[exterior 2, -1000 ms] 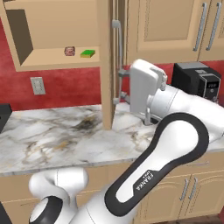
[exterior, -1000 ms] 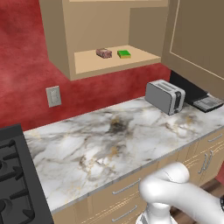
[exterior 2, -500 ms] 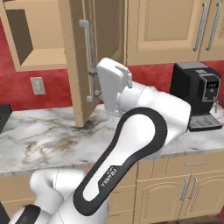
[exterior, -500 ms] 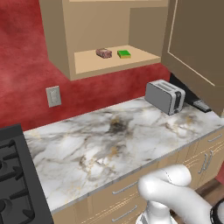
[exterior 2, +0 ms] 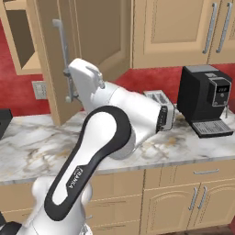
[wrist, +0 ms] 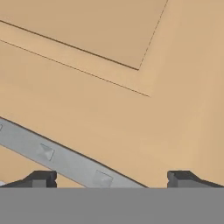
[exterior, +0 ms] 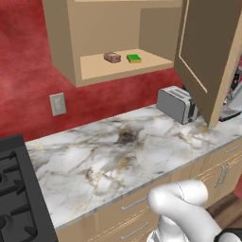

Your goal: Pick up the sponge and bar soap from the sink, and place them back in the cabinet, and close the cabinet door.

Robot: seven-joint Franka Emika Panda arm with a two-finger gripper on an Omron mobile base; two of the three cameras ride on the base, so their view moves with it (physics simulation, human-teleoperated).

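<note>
The sponge [exterior: 134, 58] and the bar soap [exterior: 112, 57] lie side by side on the shelf of the cabinet [exterior: 90, 66]. The cabinet door [exterior: 208, 56] stands partly swung in, its inner face toward the shelf. From the right base view, my gripper [exterior 2: 71, 87] presses on the door's outer face [exterior 2: 87, 41] at the long silver handle [exterior 2: 62, 55]. My gripper [wrist: 112, 178] is open in the hand view, and the grey handle bar [wrist: 61, 157] runs slantwise between the fingertips [wrist: 41, 178] against the tan panel. The sink is out of view.
A steel toaster [exterior: 176, 104] sits on the marble counter [exterior: 118, 151] below the door's swing. A black coffee machine [exterior 2: 204, 101] stands to the right. A stove [exterior: 14, 194] is at the left, with a wall outlet [exterior: 57, 104] behind.
The cabinet door has swung further toward shut, sweeping left across the right base view, and my hand has followed it along the handle. The sponge and soap have stayed on the shelf.
</note>
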